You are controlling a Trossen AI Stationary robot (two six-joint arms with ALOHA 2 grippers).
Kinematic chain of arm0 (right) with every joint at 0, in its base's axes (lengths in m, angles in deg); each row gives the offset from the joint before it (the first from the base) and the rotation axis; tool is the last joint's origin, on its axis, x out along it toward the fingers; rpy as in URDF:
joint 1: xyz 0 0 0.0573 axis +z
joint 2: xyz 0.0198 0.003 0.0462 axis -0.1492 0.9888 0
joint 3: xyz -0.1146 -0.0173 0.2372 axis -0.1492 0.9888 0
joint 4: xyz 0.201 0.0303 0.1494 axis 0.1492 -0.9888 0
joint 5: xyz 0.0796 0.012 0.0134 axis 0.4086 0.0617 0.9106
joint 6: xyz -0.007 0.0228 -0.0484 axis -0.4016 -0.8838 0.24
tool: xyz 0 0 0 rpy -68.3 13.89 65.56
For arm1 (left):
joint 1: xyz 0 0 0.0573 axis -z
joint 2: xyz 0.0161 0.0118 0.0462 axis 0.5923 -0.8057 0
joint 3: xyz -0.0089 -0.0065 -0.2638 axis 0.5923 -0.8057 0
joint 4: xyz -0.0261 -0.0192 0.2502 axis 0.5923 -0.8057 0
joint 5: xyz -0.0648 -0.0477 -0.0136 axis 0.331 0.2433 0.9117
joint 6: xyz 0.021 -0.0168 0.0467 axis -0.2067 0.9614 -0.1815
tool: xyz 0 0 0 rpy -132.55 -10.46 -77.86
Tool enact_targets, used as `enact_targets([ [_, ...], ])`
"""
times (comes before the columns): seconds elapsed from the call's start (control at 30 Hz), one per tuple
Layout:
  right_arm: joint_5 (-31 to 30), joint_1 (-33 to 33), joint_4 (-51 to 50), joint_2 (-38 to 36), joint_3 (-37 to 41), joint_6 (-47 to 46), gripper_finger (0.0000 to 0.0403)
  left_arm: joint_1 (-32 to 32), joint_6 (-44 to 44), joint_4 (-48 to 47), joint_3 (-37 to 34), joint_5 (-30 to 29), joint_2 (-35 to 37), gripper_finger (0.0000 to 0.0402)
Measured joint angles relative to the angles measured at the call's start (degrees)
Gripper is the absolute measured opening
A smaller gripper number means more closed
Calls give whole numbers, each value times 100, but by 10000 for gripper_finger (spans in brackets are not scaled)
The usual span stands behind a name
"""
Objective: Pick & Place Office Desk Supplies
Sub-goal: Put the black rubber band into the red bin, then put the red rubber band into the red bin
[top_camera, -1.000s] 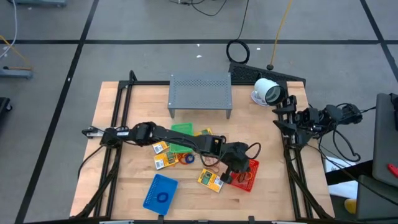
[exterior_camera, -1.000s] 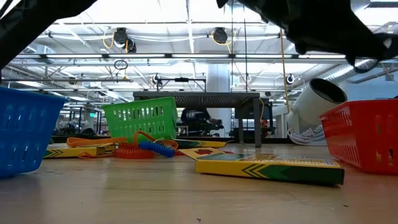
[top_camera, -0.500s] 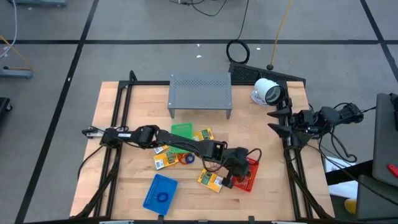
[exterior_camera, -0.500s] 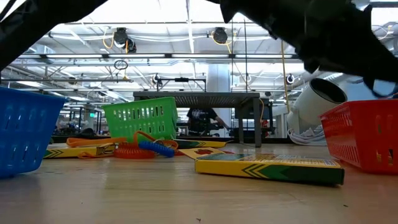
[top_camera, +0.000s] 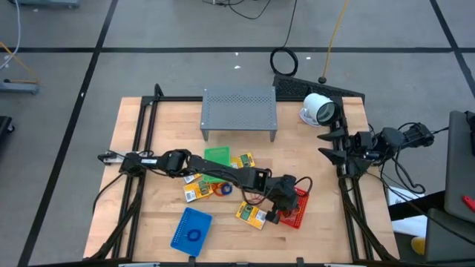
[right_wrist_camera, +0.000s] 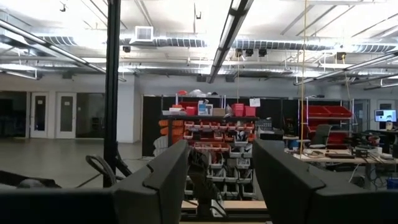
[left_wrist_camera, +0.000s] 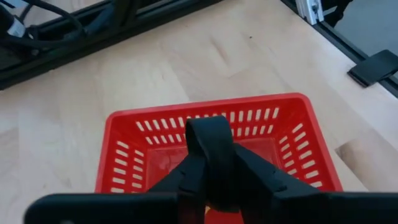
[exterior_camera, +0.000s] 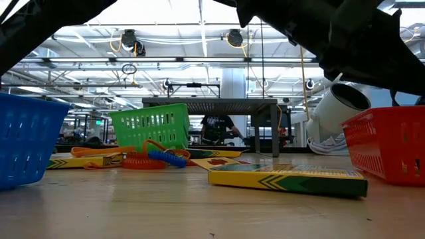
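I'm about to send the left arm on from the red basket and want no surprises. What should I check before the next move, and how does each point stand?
1. Left gripper above the red basket: ok.
2. Left jaws let go: cannot tell.
3. Item lying in the red basket: cannot tell; the gripper hides the middle of its floor.
4. Right gripper clear of the work, at the table's right edge, jaws open: ok.
5. All supplies binned: not ok; a yellow packet lies beside the red basket, and more lie by the green basket.
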Motion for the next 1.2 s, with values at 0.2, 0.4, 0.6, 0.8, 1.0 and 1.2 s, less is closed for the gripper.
enact_targets([
  [0.2, 2, 0, -50, 0, 0, -125, 171, 0, -1, -57, 0, -79, 0, 114],
  [0.4, 2, -2, -11, 0, 28, -126, 171, 1, 41, -148, 0, -354, 2, 170],
  [0.6, 2, 0, -13, 0, 109, -170, 171, 2, 11, -329, 0, -440, 2, 213],
  [0.8, 4, 0, 9, 0, 109, -170, 171, 7, 44, -313, 0, -440, 2, 225],
  [1.0, 4, 0, 9, 0, 111, -170, 171, 7, 135, -317, 0, -444, 37, 226],
  [1.2, 4, 0, -16, -2, 114, -170, 171, 7, -138, -540, -9, -446, 366, 225],
])
